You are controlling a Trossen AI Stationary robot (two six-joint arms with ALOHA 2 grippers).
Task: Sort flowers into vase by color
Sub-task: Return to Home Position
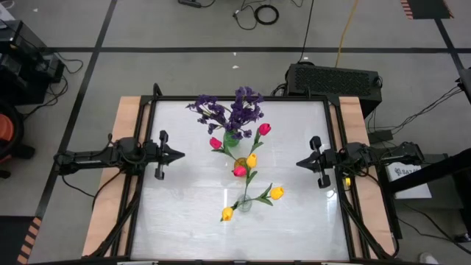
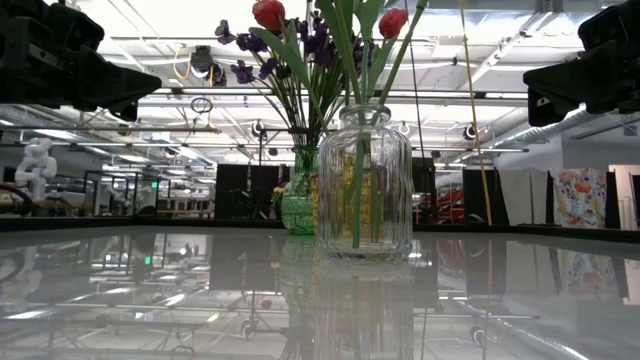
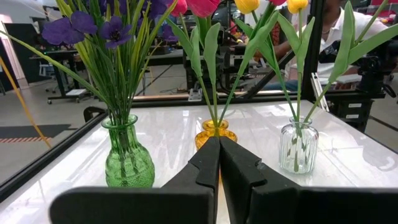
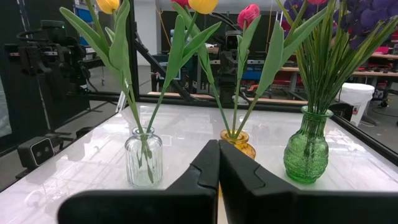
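— Flowers (image 1: 215,143): where do they stand?
— All in vases down the middle of the high view. Purple sprigs (image 1: 234,112) fill the green vase (image 1: 232,141) uppermost, pink tulips (image 1: 264,129) the amber vase (image 3: 215,132) at centre, yellow tulips (image 1: 276,193) the clear vase (image 1: 243,205) lowest.
— And the pincers?
— Left pincer (image 1: 180,155) at mid left, right pincer (image 1: 299,163) at mid right. Each has its fingers pressed together on nothing, well apart from the vases, over the worktop (image 1: 184,213).

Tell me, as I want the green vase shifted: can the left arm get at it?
Probably yes: nothing lies between the left gripper and the green vase, though its shut fingers must open first.
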